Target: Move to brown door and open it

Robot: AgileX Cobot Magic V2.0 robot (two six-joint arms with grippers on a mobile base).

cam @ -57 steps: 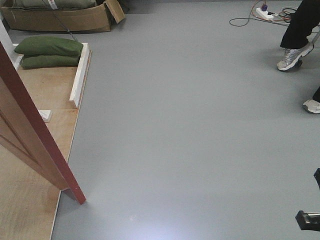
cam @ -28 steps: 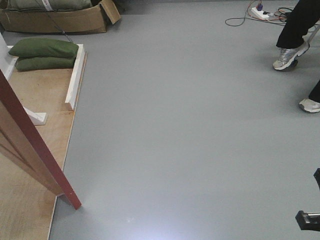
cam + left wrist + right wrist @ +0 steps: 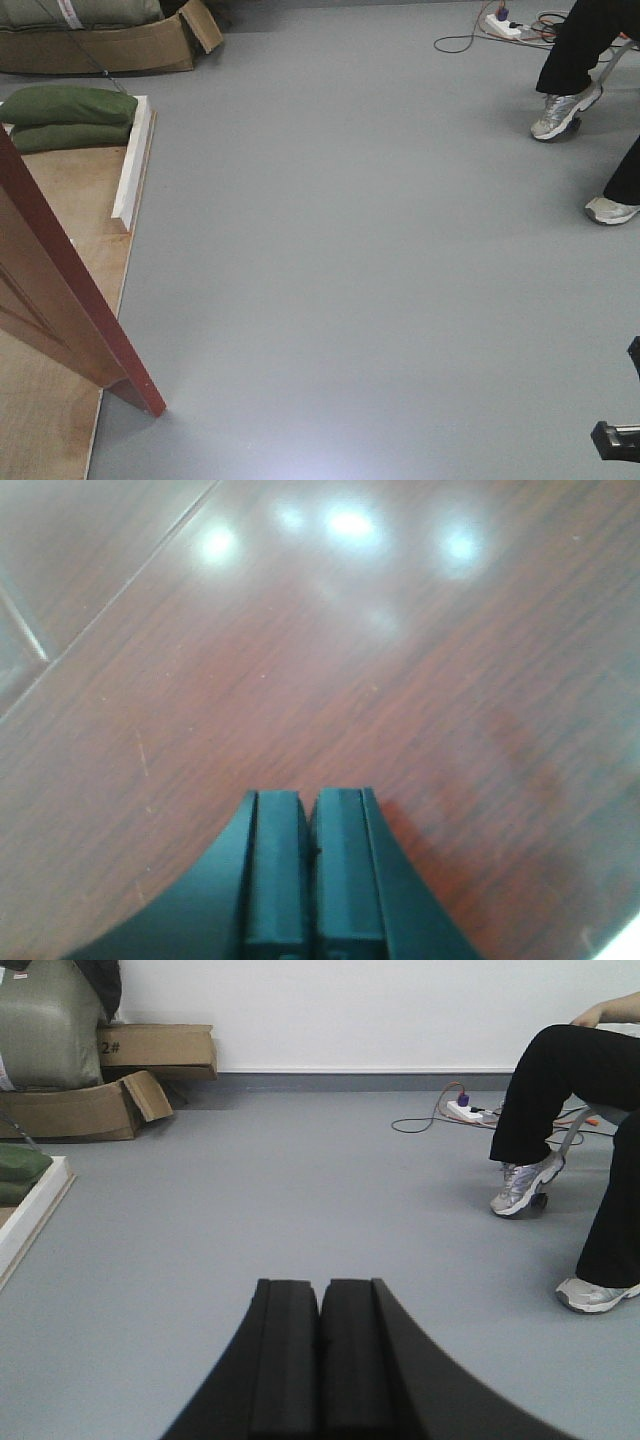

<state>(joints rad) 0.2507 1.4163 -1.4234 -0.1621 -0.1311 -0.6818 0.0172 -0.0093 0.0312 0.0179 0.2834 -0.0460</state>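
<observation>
1. Grey floor [image 3: 350, 250]: fills most of the front view, centre and right.
2. Brown door [image 3: 60, 300]: lower left of the front view. It stands upright, long axis vertical. Its reddish free edge slants down to a bottom corner resting where the plywood platform [image 3: 60, 200] meets the floor. In the left wrist view its glossy dark grain [image 3: 350, 660] fills the whole frame, with a panel groove at upper left.
3. Seated person's legs [image 3: 580, 50]: upper right, well apart from the door.
4. Cardboard box [image 3: 110, 45]: upper left.
5. Green sandbags [image 3: 65, 105]: two stacked, just below the box, beside the white beam [image 3: 130, 165].
6. Left gripper [image 3: 310, 875]: bottom centre of its view, fingers pressed together on nothing. It is aimed square at the door face, which lies directly ahead and very near. Contact cannot be told.
7. Right gripper [image 3: 320, 1360]: bottom centre of its view, fingers likewise pressed together and empty. It faces open floor, with no door in its frame.
8. Power strip [image 3: 503, 27]: top right, with cables.

Judgement: the left arm is clearly the nearer. Any further swing likely comes from pushing straight ahead against the panel, across the door's upright axis.
</observation>
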